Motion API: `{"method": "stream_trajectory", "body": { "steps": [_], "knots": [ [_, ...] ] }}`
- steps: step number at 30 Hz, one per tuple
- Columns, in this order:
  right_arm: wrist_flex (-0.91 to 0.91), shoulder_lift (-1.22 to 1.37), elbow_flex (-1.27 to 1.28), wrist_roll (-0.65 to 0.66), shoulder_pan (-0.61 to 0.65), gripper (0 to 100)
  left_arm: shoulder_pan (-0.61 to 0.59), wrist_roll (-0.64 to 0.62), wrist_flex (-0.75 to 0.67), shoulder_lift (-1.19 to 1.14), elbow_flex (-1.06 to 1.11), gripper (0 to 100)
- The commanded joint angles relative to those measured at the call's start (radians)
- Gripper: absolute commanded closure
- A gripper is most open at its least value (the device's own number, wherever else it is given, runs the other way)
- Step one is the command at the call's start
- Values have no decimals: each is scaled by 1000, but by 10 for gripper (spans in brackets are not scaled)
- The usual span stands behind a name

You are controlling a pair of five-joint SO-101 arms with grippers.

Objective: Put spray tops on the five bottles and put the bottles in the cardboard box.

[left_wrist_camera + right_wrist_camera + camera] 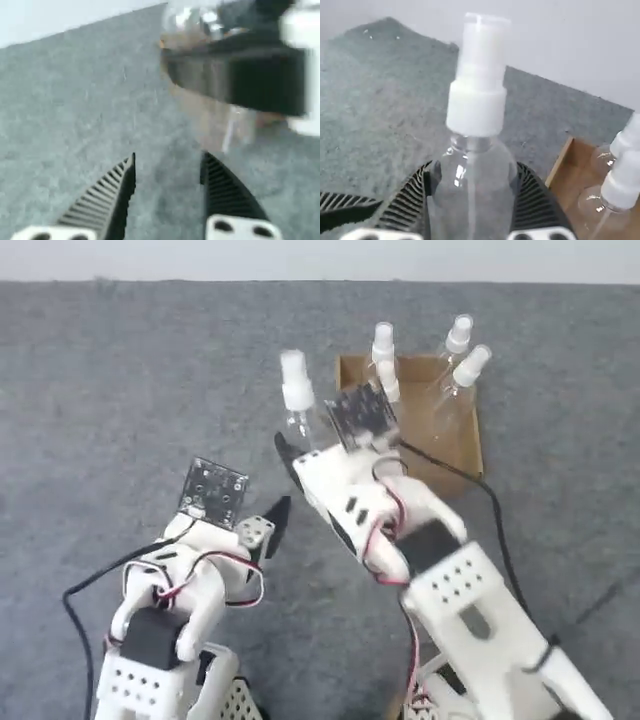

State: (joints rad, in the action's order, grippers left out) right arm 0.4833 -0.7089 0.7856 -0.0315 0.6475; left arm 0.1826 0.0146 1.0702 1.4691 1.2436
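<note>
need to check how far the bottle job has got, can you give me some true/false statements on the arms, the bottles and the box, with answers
1. The right gripper is shut on a bottle that has a spray top on. True.
2. That bottle is inside the cardboard box. False: it is held upright outside the box, beside its wall.
3. The left gripper holds a spray top. False: it is open and empty over the grey carpet.
4. Capped bottles stand in the cardboard box. True.
</note>
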Motion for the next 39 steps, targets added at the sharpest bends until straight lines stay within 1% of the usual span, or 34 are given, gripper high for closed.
{"method": "stream_trajectory", "body": {
  "steps": [1, 5, 8, 18, 21, 24, 29, 33, 36, 39],
  "knots": [
    [107, 74, -216, -11, 30, 993, 17, 2, -51, 55, 22, 706],
    [249, 82, -319, -11, 116, 993, 9, 2, -133, 81, 85, 692],
    [346, 82, -359, -11, 154, 993, 9, 2, -146, 86, 97, 692],
    [463, 54, -361, -3, 150, 993, 9, 5, -143, 86, 101, 692],
    [479, 12, -362, -3, 101, 993, 9, 5, -141, 86, 101, 692],
    [506, -24, -365, -2, 7, 993, 14, 5, -141, 86, 102, 692],
    [553, -82, -365, 89, -183, 993, 15, 8, -146, 86, 116, 692],
    [549, -107, -341, 103, -348, 993, 8, 8, -147, 86, 116, 697],
    [458, -110, -236, 101, -403, 993, 8, 9, -147, 86, 114, 746],
    [280, -107, -100, 103, -418, 993, 3, 9, -147, 87, 113, 823]
  ]
}}
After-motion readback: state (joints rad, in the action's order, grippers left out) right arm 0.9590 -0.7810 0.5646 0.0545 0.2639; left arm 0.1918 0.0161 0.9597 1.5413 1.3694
